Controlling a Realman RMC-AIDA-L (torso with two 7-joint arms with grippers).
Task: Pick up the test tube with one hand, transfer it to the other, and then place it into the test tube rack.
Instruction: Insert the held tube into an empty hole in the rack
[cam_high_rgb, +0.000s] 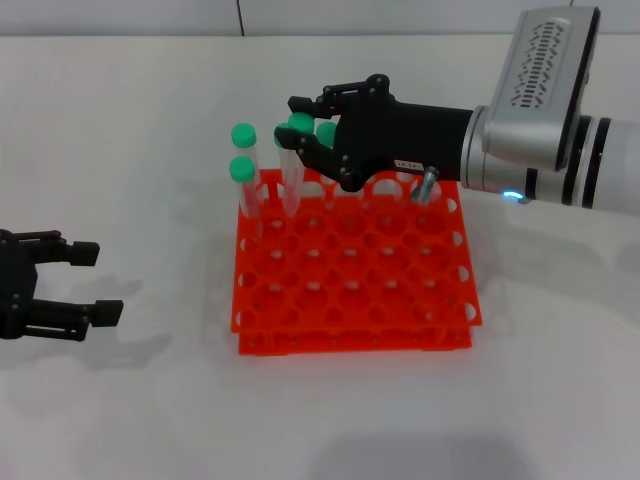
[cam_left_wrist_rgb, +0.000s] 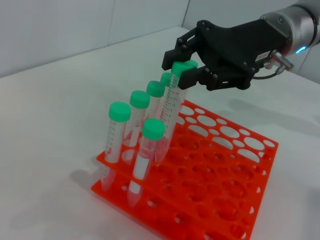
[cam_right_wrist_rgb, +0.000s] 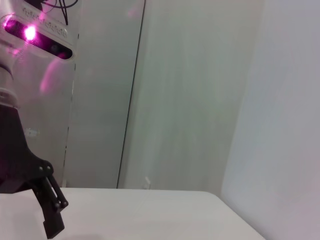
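The orange-red test tube rack (cam_high_rgb: 400, 300) (cam_left_wrist_rgb: 240, 165) sits mid-table. My right gripper (cam_high_rgb: 300, 128) (cam_left_wrist_rgb: 182, 67), black with a small white label, reaches over the rack's far left corner. It is shut on the green cap of the test tube (cam_high_rgb: 291, 180) (cam_left_wrist_rgb: 170, 112). The tube hangs tilted, its lower end down among the rack's holes. My left gripper (cam_high_rgb: 97, 283) rests open and empty, low over the table, well left of the rack.
Several other green-capped tubes (cam_high_rgb: 243, 150) (cam_left_wrist_rgb: 117, 130) stand in the rack's left and far rows, close around the held tube. The rest of the rack's holes (cam_high_rgb: 380, 260) are empty. The right wrist view shows a wall, the white table top, a black finger (cam_right_wrist_rgb: 47, 210) and a silver device with a pink light.
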